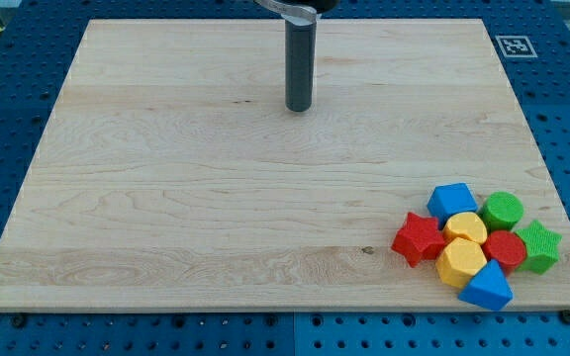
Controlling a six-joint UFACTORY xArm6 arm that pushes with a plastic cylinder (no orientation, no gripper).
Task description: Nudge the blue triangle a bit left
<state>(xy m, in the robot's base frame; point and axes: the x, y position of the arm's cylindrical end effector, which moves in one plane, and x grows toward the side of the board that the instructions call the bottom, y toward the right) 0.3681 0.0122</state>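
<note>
A blue triangle (487, 288) lies at the table's (216, 218) lower-right, pressed against yellow hexagon (460, 262) and red block (507, 249); my tip (298, 108) stands well apart, with no hand fitted.

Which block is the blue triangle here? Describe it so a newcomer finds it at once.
Look at the wooden board's corner at the view's bottom right, where all the blocks cluster. The blue triangle is the cluster's lowest piece, just below the yellow hexagon. The other blue block sits at the cluster's top.

Single view only: counter (216, 218) is seen whole from above its near edge, angled downward, at moderate range; no second view shared.
</note>
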